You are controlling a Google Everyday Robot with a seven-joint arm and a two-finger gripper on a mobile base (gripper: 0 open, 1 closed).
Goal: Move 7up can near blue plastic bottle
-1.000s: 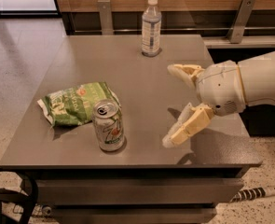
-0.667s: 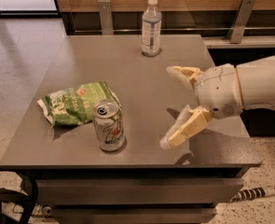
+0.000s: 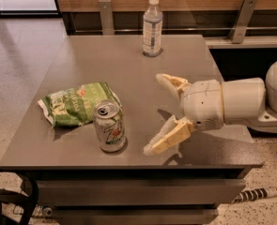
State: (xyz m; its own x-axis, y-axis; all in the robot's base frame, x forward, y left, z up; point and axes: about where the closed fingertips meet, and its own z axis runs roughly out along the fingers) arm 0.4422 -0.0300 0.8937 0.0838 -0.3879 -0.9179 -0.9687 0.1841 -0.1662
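Note:
The 7up can [image 3: 109, 125] stands upright near the front edge of the grey table [image 3: 105, 64], silver-white with green and red marks and its pull-tab top showing. The blue plastic bottle [image 3: 152, 27] stands upright at the table's far edge, clear with a white cap and pale label. My gripper [image 3: 157, 114] comes in from the right, low over the table, fingers spread wide open and empty. Its tips point left toward the can, a short gap to the can's right.
A green crinkled snack bag [image 3: 76, 103] lies just left of and behind the can, touching or nearly touching it. A wooden wall with metal posts [image 3: 105, 15] runs behind the table. The floor [image 3: 16, 55] lies to the left.
My gripper has moved left toward the can, staying open. The can, the bag and the bottle have not moved.

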